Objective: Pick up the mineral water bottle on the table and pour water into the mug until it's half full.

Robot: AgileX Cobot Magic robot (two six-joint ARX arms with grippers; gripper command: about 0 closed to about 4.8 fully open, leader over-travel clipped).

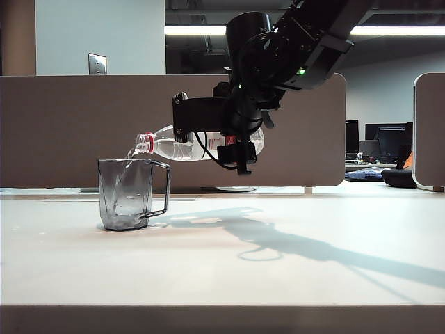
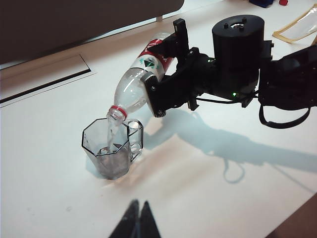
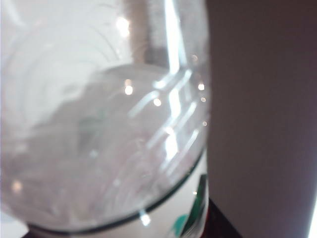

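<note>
While right gripper (image 2: 166,69) tips bottle (image 1: 167,146) over mug (image 1: 128,195), left gripper (image 2: 139,220) hovers.

My exterior feed is bright enough, lit mostly by a ceiling light strip (image 1: 195,30) behind the arm, which leaves the arm nearly a silhouette. It throws a long soft shadow (image 1: 299,243) across the table (image 1: 208,278), trailing away from the mug (image 1: 128,193). The left wrist feed is sharp, slightly washed out on the tabletop. The right wrist feed is a blur: the mineral water bottle (image 3: 104,148) is pressed close, out of focus, speckled with glare.
</note>
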